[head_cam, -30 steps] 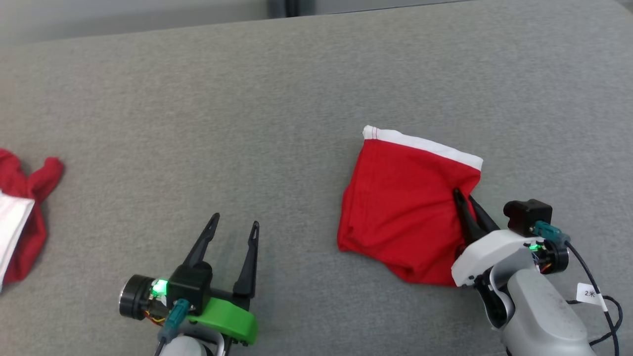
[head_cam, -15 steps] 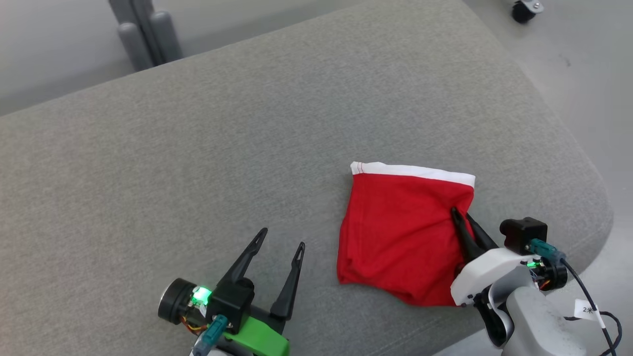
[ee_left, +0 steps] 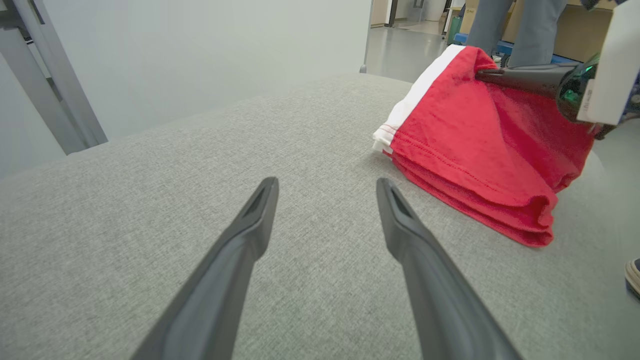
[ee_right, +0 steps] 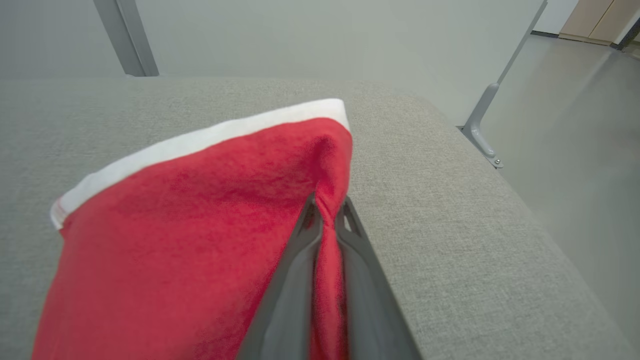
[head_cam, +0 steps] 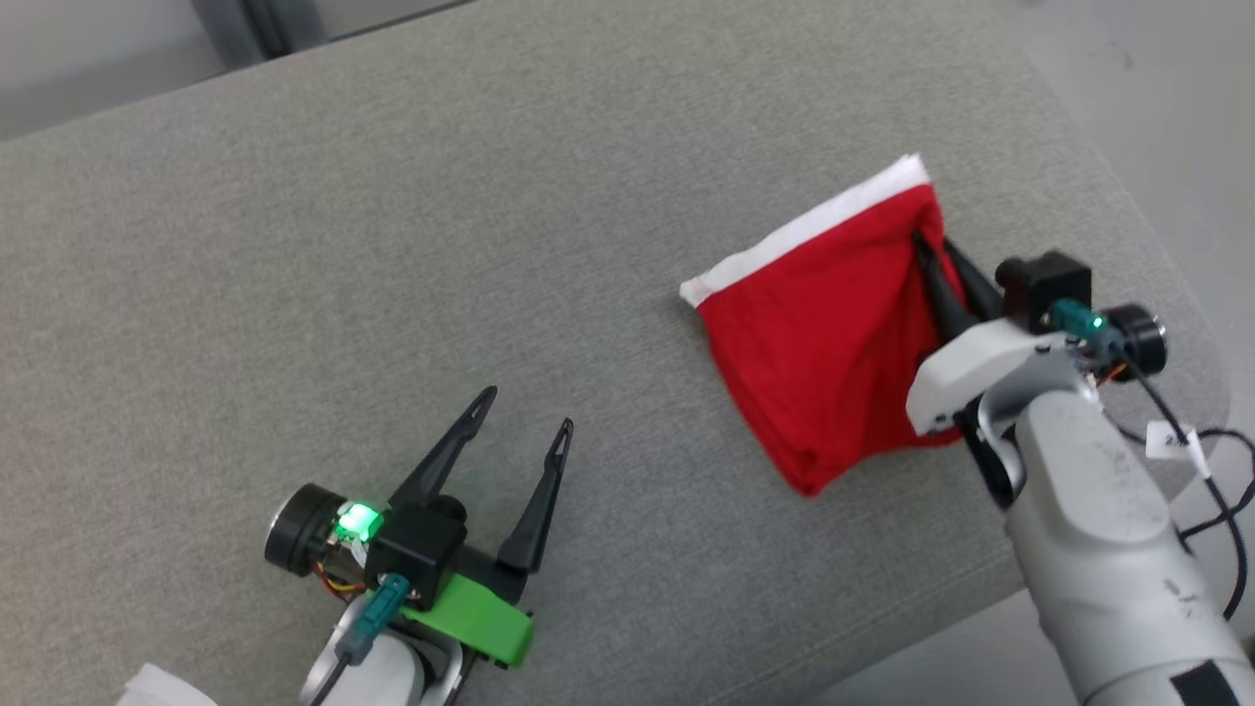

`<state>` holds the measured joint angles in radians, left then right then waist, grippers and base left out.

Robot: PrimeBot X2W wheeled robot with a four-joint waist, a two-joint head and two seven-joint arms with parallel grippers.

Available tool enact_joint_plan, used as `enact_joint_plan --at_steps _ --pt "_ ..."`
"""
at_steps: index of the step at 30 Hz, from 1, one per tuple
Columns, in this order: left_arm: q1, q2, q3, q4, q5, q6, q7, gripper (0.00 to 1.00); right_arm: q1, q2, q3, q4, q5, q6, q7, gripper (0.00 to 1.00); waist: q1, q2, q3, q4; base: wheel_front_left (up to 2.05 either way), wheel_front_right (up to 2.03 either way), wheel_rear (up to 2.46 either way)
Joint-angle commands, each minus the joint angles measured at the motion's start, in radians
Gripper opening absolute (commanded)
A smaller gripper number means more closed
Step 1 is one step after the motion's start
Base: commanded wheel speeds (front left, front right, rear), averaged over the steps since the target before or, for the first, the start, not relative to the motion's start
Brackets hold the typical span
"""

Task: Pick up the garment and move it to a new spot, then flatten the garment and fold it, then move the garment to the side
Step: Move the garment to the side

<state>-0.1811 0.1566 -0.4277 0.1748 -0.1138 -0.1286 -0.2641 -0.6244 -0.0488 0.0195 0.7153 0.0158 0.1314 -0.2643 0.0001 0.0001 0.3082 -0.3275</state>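
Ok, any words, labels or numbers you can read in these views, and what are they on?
White tag, far right of the head view: dark marks, too blurred to read.
White casing, right edge of the left wrist view: what looks like tiny print along its edge, too small to read.
Garment: no lettering visible.
Nothing legible anywhere.

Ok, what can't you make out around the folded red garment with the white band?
Head view: red garment with white band, right edge hidden behind right gripper.
Right wrist view: its lower part, cut off by the bottom edge.
Head view: white object, cut by bottom edge, unidentifiable.
Left wrist view: dark shoe, cut by right edge.
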Motion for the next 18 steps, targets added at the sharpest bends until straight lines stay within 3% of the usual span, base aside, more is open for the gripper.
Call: enact_joint_plan --at_steps 1,10,18 --pt "-0.033 0.015 0.005 -0.008 -0.008 -0.003 0.0 1.0 -0.051 -0.012 -0.03 0.013 -0.041 -0.002 0.0 0.0 -0.0001 -0.0001 0.125 0.107 0.0 0.0 0.0" --pt "-0.118 0.038 0.046 -0.047 -0.027 -0.003 0.0 1.0 -0.247 -0.153 -0.28 0.084 -0.275 -0.002 0.046 0.0 -0.0001 -0.0001 0.249 0.213 0.0 0.0 0.0" --pt "-0.154 0.033 0.058 -0.05 -0.036 -0.003 0.0 1.0 -0.303 -0.242 -0.515 0.021 -0.458 -0.002 0.103 0.0 -0.0001 -0.0001 0.288 0.264 0.0 0.0 0.0"
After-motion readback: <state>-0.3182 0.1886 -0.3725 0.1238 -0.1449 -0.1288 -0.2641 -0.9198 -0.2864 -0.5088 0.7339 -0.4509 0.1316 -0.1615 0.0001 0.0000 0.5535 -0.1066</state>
